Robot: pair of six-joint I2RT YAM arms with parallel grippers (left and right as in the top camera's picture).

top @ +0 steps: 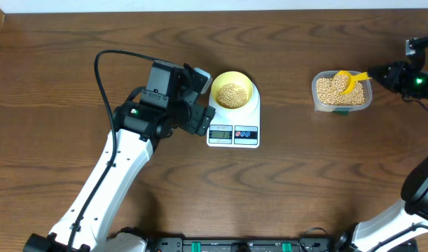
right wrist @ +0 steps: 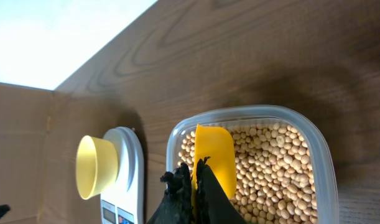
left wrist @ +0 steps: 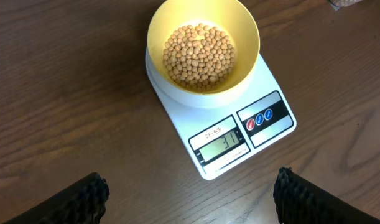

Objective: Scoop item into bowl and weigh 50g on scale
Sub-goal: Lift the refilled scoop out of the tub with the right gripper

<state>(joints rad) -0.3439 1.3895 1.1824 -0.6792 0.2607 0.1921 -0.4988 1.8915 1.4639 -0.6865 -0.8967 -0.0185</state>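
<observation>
The pale yellow bowl [left wrist: 247, 34] sits on the white scale [left wrist: 180, 118] near the middle of the counter's [top: 305, 189] far edge, partly filled with beans [left wrist: 199, 56] — the display reads 31. The left tool [left wrist: 190, 190] hovers beside the scale, spread wide and holding nothing. Near the far right corner, the right tool [right wrist: 194, 186] pinches the yellow scoop [right wrist: 214, 155] — its blade lies in the bean-filled clear tub [right wrist: 239, 114].

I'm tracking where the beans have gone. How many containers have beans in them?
2. One is the yellow bowl sitting on the scale. The other is the clear tub farther right. No others show.
</observation>
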